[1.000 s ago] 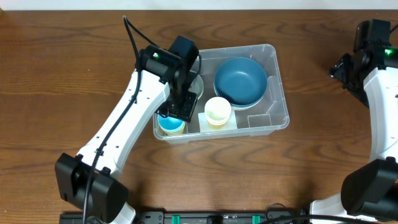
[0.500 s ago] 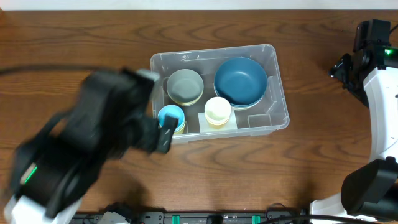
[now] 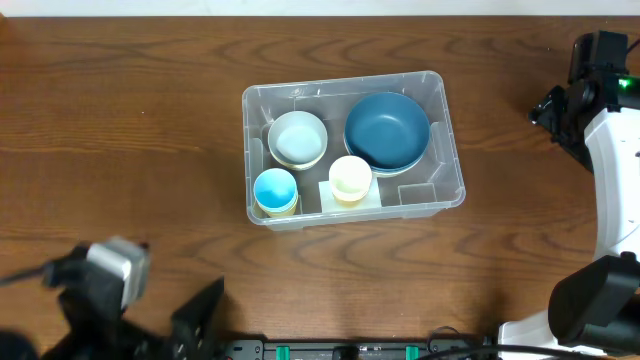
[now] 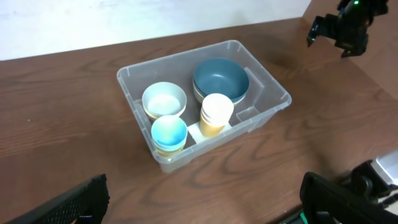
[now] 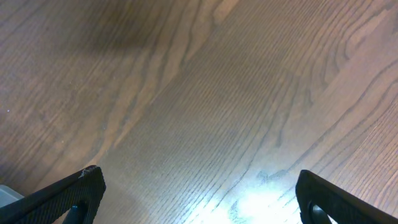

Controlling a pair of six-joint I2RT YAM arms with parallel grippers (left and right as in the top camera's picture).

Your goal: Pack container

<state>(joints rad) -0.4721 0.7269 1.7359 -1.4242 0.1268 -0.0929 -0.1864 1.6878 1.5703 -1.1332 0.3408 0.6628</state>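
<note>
Packing apparently complete. The container [image 3: 455, 170], well ahead of the left hand [image 4: 204, 193], holds a dark blue bowl [image 3: 387, 130], pale bowl [image 3: 297, 139], blue cup [image 3: 274, 190] and cream cup [image 3: 350, 178]. Left hand and right hand [image 5: 199, 180] gape wide, empty. Nothing loose shows on the counter [image 3: 120, 120].

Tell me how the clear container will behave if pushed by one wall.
The container probably slides rather than tips: it sits low and wide on the smooth table. Its thin clear walls may flex. The tall stacked cups inside could topple.
</note>
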